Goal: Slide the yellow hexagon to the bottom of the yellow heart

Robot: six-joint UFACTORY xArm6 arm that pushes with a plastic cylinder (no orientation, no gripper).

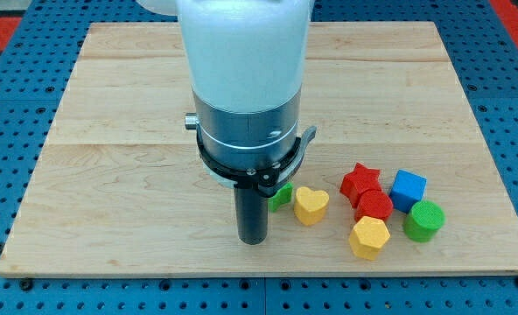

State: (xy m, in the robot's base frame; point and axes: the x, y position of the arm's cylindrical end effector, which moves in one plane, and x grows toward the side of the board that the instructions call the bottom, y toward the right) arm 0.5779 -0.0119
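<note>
The yellow hexagon (pixel 369 237) lies near the board's bottom edge, right of centre. The yellow heart (pixel 311 206) lies to its upper left, about a block's width away. My tip (pixel 253 240) rests on the board left of the heart and well left of the hexagon, touching neither. A small green block (pixel 283 196) sits just left of the heart, partly hidden behind the rod.
A red star (pixel 360 182), a red block (pixel 374 206), a blue cube (pixel 409 189) and a green cylinder (pixel 424 220) cluster around the hexagon's top and right. The wooden board (pixel 119 131) has its bottom edge just below the hexagon. The arm's white body hides the board's top middle.
</note>
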